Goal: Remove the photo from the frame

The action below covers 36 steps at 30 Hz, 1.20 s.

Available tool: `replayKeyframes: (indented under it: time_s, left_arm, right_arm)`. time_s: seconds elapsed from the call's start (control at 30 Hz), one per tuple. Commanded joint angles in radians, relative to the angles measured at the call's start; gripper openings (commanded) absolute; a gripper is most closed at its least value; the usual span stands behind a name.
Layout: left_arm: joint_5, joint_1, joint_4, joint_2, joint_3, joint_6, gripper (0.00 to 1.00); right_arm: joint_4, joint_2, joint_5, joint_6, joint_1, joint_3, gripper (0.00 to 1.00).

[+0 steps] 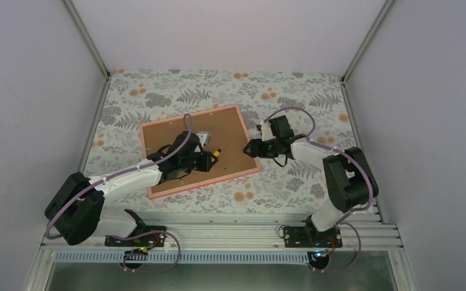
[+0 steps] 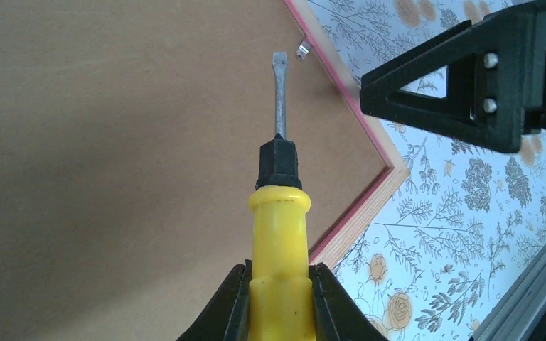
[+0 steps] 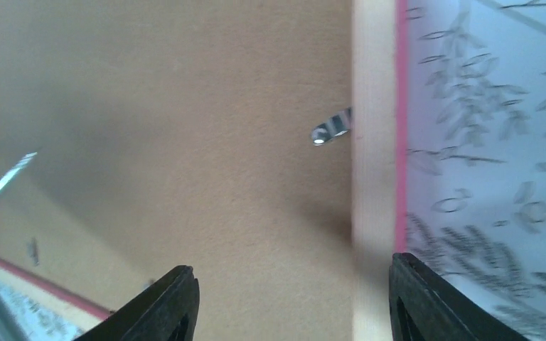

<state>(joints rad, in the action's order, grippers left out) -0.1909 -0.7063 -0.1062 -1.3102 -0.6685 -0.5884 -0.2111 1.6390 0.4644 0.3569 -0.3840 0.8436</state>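
Screwdriver (image 2: 279, 213) clamped in left gripper (image 2: 278, 302) — frame (image 2: 361, 215) face-down;

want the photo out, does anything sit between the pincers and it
Yes: the frame lies face down, and its backing board hides the photo. A metal clip at the frame's edge reaches over the board. The left pincer holds a screwdriver aimed toward that clip.

The frame (image 1: 227, 124) lies face down on the tablecloth (image 1: 158, 91), screwdriver (image 2: 280, 213) above it.
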Motion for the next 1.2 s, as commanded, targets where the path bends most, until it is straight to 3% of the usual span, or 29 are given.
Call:
replayKeyframes:
  time_s: [0.0,0.17,0.53,0.97,1.17]
  left_arm:
    - [0.013,-0.012,0.028,-0.014,-0.033,-0.008,0.02]
    - [0.01,-0.023,0.033,-0.036,-0.041,-0.011,0.02]
    - [0.008,-0.036,0.036,-0.068,-0.059,-0.005,0.02]
    - [-0.007,-0.05,0.045,-0.119,-0.086,0.001,0.02]
    - [-0.012,-0.058,0.052,-0.145,-0.096,0.001,0.02]
  right_arm:
    - [0.068,-0.057,0.062,0.068,-0.065,-0.035,0.58]
    - [0.062,-0.068,0.039,0.087,-0.119,-0.05,0.57]
    - [-0.089,-0.078,-0.269,-0.008,-0.109,0.035,0.58]
    - [-0.066,0.109,-0.295,-0.047,-0.099,0.113,0.38]
    - [-0.054,0.116,-0.218,-0.039,-0.103,0.094,0.31]
